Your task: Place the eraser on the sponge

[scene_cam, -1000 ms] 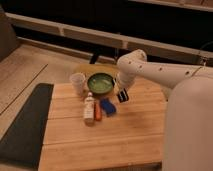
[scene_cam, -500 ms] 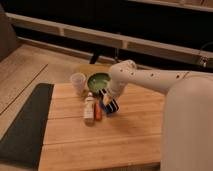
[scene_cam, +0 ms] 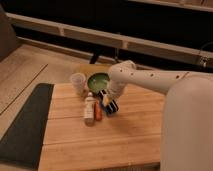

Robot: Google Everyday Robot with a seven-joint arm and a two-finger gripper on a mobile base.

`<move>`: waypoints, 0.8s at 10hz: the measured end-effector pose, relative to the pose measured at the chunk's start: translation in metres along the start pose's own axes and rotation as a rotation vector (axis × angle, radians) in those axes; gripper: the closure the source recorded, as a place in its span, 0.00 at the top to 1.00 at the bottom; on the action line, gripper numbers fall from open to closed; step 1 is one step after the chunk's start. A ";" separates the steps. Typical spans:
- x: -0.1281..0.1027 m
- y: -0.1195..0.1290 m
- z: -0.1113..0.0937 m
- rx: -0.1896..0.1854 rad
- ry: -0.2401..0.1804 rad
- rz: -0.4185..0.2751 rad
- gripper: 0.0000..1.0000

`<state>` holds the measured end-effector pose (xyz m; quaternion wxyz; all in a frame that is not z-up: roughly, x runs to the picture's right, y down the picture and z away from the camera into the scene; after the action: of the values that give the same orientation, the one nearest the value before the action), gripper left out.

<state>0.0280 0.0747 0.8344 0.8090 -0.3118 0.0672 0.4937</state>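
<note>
The blue sponge [scene_cam: 116, 110] lies on the wooden table, right of the orange object. My gripper [scene_cam: 108, 100] has come down over it from the white arm [scene_cam: 145, 79]. It is shut on the eraser [scene_cam: 112, 106], a black block with white stripes. The eraser sits at or just above the sponge's top; I cannot tell whether they touch. Gripper and eraser hide most of the sponge.
A narrow orange object [scene_cam: 98, 109] and a white bottle [scene_cam: 89, 108] lie just left of the sponge. Behind them stand a green bowl [scene_cam: 98, 80] and a pale cup [scene_cam: 78, 83]. A dark mat [scene_cam: 22, 125] lies left of the wooden table [scene_cam: 100, 145].
The arm has swung left and down, carrying the eraser from right of the bowl to directly over the sponge.
</note>
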 end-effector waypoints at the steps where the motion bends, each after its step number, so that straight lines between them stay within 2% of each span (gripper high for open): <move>1: 0.000 0.000 0.004 0.001 0.010 -0.008 0.00; 4: -0.003 0.011 0.023 -0.013 0.051 -0.034 0.00; 8: -0.001 0.004 0.046 -0.005 0.114 -0.033 0.00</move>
<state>0.0151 0.1015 0.8701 0.8111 -0.3424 0.1070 0.4620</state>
